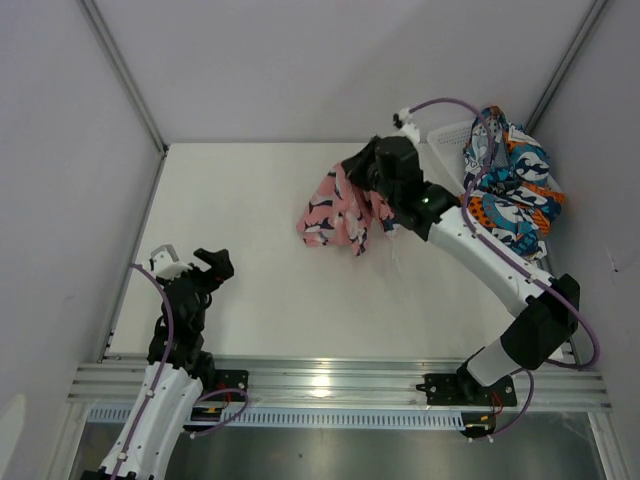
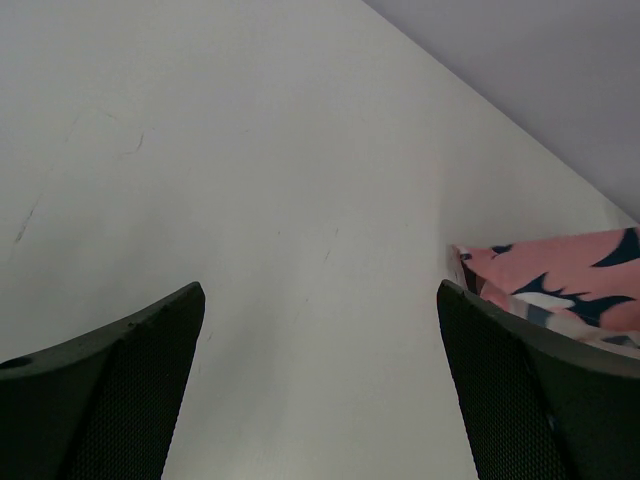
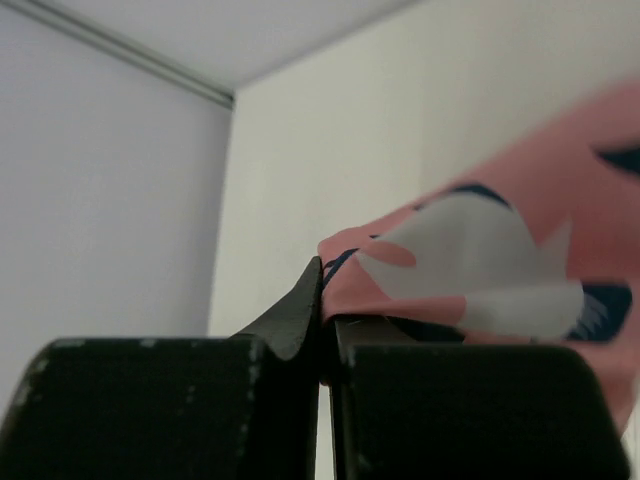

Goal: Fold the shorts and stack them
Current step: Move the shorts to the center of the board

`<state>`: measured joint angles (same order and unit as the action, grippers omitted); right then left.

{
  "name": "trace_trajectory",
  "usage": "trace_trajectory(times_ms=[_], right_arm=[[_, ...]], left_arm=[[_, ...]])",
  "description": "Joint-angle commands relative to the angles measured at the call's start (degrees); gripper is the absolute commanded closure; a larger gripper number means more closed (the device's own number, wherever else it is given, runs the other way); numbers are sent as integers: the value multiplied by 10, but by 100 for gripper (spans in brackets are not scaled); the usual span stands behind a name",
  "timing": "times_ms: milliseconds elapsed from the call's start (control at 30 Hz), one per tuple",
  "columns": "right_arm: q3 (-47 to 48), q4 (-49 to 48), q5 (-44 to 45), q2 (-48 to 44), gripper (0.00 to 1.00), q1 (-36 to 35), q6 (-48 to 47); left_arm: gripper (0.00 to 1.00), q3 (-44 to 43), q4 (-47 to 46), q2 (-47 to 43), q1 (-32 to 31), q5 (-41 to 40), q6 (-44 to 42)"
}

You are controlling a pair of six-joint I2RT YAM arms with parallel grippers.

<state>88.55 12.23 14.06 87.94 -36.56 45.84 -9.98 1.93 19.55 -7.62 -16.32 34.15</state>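
We see the pink shorts [image 1: 335,212] hanging over the far middle of the desk [image 1: 250,200]. Their upper edge is grasped by the right end effector [image 1: 378,178], and the rest droops to its left.

From above, the wrist hides the fingertips. The right wrist view shows that end effector [image 3: 322,330] clenched, with the pink shorts [image 3: 480,270] pinched at its tips.

The left end effector [image 1: 192,262] sits near the desk's near left corner, released and well apart from the fabric. Its own view shows the fingers [image 2: 120,380] spread over bare desk, with a corner of the pink shorts [image 2: 560,275] beyond.

The patterned shorts [image 1: 510,185] lie heaped in the white mesh basket [image 1: 447,135] at the far right corner, just beside the right arm [image 1: 490,255], whose purple cable [image 1: 470,150] crosses them.
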Motion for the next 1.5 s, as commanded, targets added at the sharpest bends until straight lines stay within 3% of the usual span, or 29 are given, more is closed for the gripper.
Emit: trace_trajectory(times_ms=[0, 200, 433, 567, 667, 700, 733, 767, 800, 867, 967, 1067, 1167, 1267, 1400, 1467], right_arm=[[-46, -9, 4, -36, 100, -53, 10], [-102, 11, 111, -137, 100, -135, -15], [-129, 68, 233, -248, 100, -279, -19], [-102, 89, 269, -236, 100, -312, -25], [-76, 67, 269, -171, 100, -294, -48], [-51, 59, 246, -119, 98, -259, -51], [-34, 50, 216, -88, 83, -238, -49], [-16, 47, 149, -56, 55, -219, -43], [27, 51, 115, -23, 14, -187, -39], [79, 98, 18, 67, 6, -165, -32], [104, 118, -6, 88, 4, -155, -53], [34, 83, 5, 29, 4, -150, -80], [-29, 112, -3, -34, 7, -113, -102], [-111, 153, -15, -79, 17, -66, -108], [-218, 163, -8, -163, 38, -40, -137], [-241, 178, 2, -169, 41, -37, -160]], left_arm=[[1, -22, 1, 0, -3, -9, 4], [1, -23, 0, 5, -3, -7, 5], [1, -25, 7, -7, -3, -10, 5], [1, -26, 14, -19, -3, -17, 4], [1, -24, 18, -24, -3, -21, 3], [1, -24, 19, -26, -3, -23, 3], [1, -25, 21, -25, -3, -25, 2], [1, -25, 21, -25, -3, -27, 2], [1, -26, 23, -23, -3, -29, 3], [1, -27, 25, -21, -3, -31, 2], [1, -29, 25, -15, -3, -31, 2], [1, -28, 20, -12, -3, -23, 2], [1, -29, 11, -1, -3, -2, -1], [1, -26, -14, 25, -3, 43, -5], [1, -28, -77, 93, -4, 109, -1], [1, -31, -104, 142, -5, 145, -1]])
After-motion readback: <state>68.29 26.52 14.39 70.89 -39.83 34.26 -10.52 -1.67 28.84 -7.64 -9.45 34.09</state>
